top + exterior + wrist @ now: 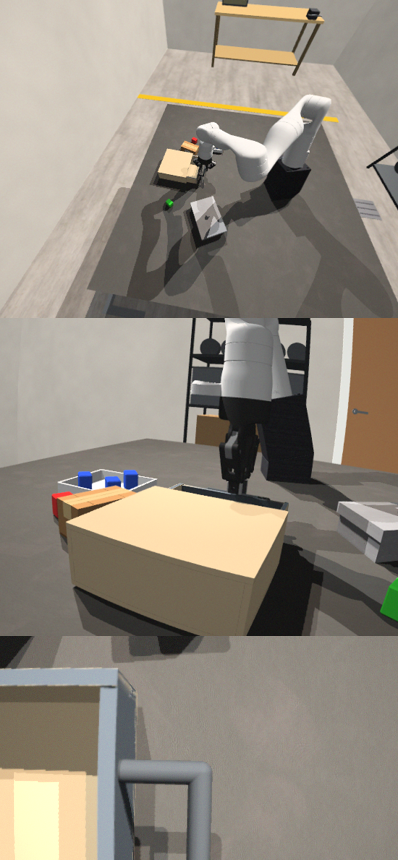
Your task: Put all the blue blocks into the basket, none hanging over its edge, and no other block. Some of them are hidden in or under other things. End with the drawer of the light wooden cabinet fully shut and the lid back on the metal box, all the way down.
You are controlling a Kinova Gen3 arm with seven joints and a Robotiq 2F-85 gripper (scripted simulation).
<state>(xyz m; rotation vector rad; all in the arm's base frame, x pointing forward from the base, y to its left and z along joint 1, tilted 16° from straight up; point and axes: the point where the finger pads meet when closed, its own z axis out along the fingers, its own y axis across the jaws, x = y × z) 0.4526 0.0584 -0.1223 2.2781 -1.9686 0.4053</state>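
The light wooden cabinet (175, 164) (174, 535) has its drawer (193, 174) (107, 786) partly out; the part of its inside seen in the wrist view holds no block. The drawer's grey handle (199, 811) stands out from its front. My gripper (202, 181) (237, 488) points down at the drawer's front, fingers narrowly apart with nothing seen between them; contact is unclear. The basket (144, 484) holds three blue blocks (85, 480) (113, 481) (130, 479) and is mostly hidden in the top view. The metal box (356, 535) has its lid (207, 209) on; exact seating is unclear.
An orange-brown box (189, 147) (98, 500) stands between cabinet and basket, with a red block (194, 140) (56, 504) beside it. A green block (169, 203) (391, 603) lies between the cabinet and the metal box. The robot's base stands at the right.
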